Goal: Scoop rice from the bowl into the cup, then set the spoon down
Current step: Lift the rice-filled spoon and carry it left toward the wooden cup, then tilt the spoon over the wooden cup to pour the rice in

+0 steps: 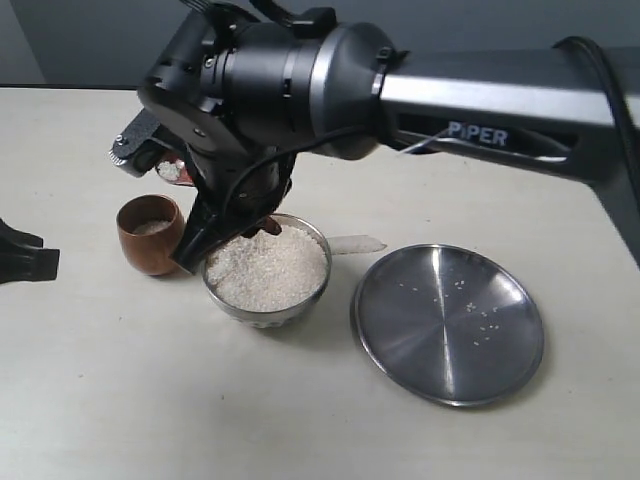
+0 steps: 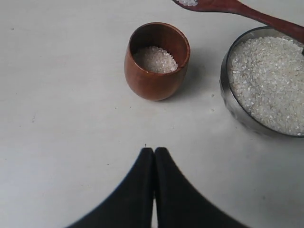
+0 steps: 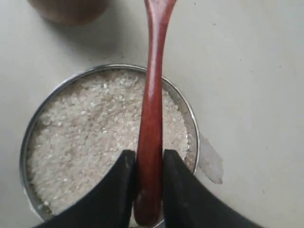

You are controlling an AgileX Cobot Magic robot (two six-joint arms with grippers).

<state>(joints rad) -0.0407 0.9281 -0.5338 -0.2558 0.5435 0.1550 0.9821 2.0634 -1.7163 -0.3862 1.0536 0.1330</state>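
Your spoon (image 3: 151, 118) is clamped by its handle in the right gripper (image 3: 149, 156), with a jaw pressed on either side of the wood. The handle runs over the rice (image 3: 85, 137) heaped in the bowl (image 3: 29, 142). The head carries a few grains and is raised near the cup (image 1: 150, 240).

You see little of that head. The arm (image 1: 300, 80) covers most of the spoon in the exterior view, and both wrist views cut it off at the frame edge. The cup holds a shallow layer of rice, but the right wrist view shows only a blurred slice of the cup.

The arm's casing reads "PiPER" (image 1: 477, 133). To the right of the bowl, apart from it, lies a steel plate (image 1: 400, 310) with scattered grains. A pale patch (image 1: 355, 243) on the table (image 1: 120, 400) shows just beside the bowl. The left gripper (image 2: 154, 151) has its jaws together with nothing in them, and it points at the cup from well apart.
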